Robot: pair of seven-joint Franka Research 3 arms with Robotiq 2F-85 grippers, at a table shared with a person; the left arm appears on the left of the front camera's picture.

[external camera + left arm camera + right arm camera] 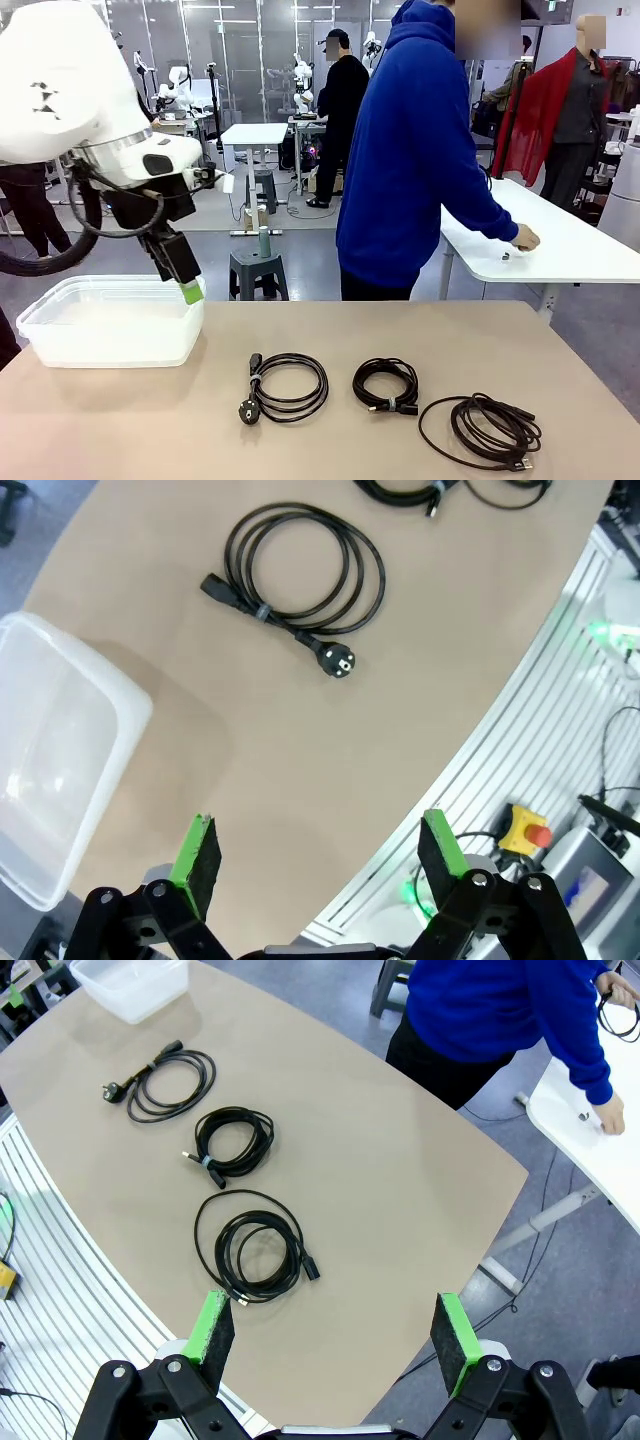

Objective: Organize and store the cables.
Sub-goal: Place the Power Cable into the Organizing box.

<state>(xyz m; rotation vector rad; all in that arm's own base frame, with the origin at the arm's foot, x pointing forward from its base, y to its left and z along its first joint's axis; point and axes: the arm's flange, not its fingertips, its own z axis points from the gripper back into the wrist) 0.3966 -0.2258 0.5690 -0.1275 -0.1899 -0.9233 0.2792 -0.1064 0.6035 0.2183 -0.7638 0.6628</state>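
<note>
Jaws both spread; cables (392, 404) on table (120, 420) ahead, untouched.

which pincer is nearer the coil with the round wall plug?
Left. Left pincer hangs open by the bin, the plug coil close ahead. Right pincer, open too, hangs at the table's opposite end.

Count from the remote station, front camera plus both wrist cameras.

Cables on the table (330, 335): three, each wound in its own coil. I count one plug cable (288, 387), one small middle cable (386, 385) and one larger loose cable (485, 430).

Clear plastic bin (110, 345): one.

Grippers: two, the left gripper (320, 845) and the right gripper (335, 1325), with two green pads (197, 852) apiece.

Person (415, 150) in a blue hoodie at the far side: one.

Stool (258, 272) behind the table: one.
</note>
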